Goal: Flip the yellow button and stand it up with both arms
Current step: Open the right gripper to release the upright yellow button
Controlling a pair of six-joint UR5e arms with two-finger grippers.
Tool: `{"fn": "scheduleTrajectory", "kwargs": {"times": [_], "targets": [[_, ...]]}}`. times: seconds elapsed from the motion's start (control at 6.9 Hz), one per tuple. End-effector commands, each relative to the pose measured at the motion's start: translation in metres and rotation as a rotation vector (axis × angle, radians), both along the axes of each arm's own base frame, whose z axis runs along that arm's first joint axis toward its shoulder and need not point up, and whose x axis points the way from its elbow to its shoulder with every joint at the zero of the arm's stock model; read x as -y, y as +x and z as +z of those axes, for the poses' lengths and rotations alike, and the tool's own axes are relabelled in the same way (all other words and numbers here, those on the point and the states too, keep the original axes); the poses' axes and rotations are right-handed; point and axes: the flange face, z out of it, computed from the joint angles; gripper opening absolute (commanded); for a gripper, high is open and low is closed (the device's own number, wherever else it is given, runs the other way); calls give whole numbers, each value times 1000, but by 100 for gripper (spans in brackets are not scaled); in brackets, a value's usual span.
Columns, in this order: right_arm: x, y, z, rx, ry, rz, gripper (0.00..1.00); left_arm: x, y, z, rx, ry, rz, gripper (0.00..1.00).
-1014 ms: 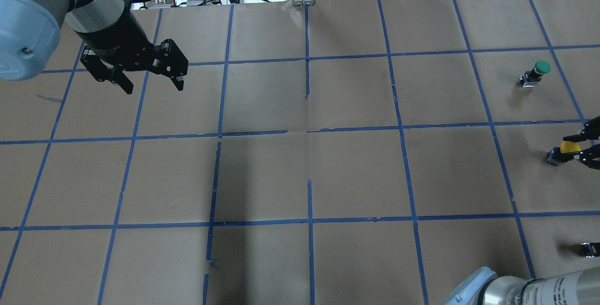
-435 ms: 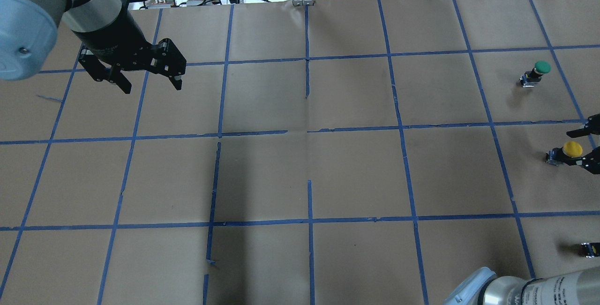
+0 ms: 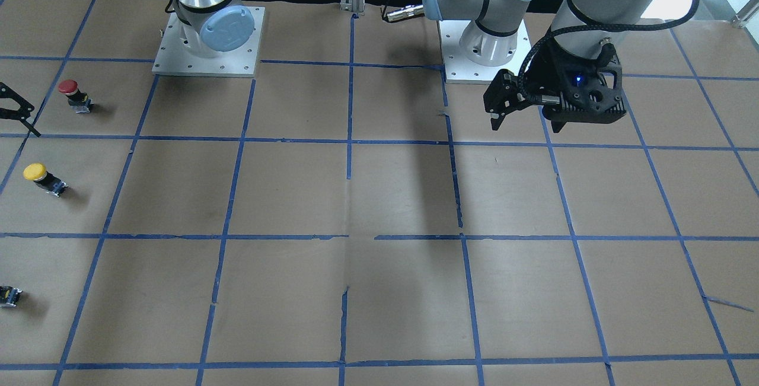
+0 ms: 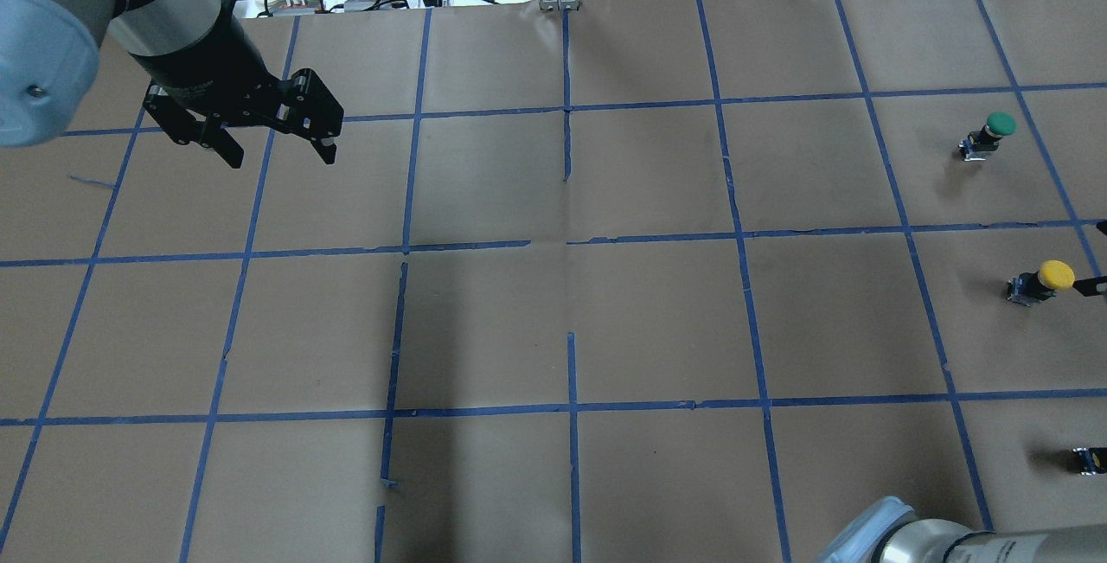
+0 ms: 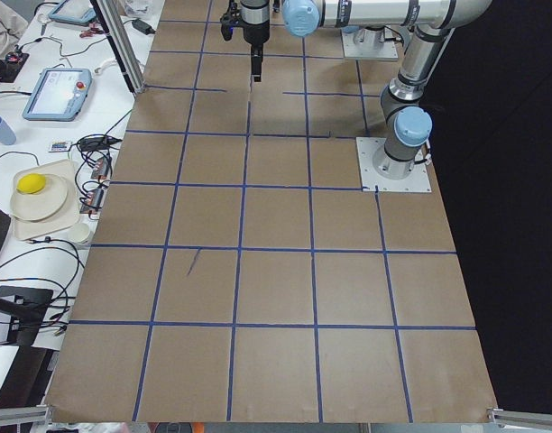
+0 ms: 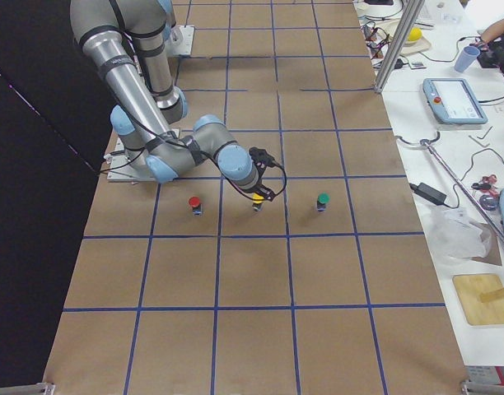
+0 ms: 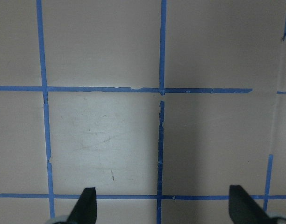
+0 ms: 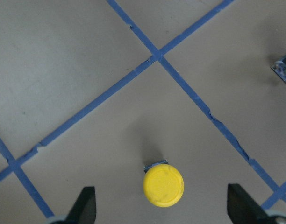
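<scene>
Seeming near the end of the task: left gripper (image 4: 281, 158) spread and empty above the paper at far left, button (image 4: 1042, 279) standing cap-up near the right edge, right gripper (image 8: 162, 214) spread wide over it, not touching; next, likely, lifting straight away without knocking it.

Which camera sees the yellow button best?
The right wrist camera. The yellow button looks big there, seen from straight above, with its round cap facing up. The front-facing and overhead views show it small, near the picture's edge. The right-side view shows it tiny. The left-side and left wrist views do not show it.
</scene>
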Motion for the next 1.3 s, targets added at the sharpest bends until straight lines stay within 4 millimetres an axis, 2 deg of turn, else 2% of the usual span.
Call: {"fn": "scheduleTrajectory", "kwargs": {"times": [0.0, 0.14, 0.58, 0.87, 1.01, 1.16], "targets": [[-6, 57, 57, -56, 99, -295, 100, -1, -2, 17, 3, -25, -68, 100], [-1, 80, 69, -49, 132, -419, 100, -1, -1, 24, 12, -38, -67, 100], [23, 113, 108, 21, 224, -880, 100, -5, -2, 30, 17, -49, -70, 100], [41, 160, 131, 51, 330, -1088, 100, -4, -2, 28, 17, -44, -70, 100], [50, 189, 141, 49, 354, -1159, 100, -2, -2, 26, 15, -41, -70, 100], [56, 226, 155, 46, 391, -1202, 100, -3, -2, 26, 15, -43, -70, 100]]}}
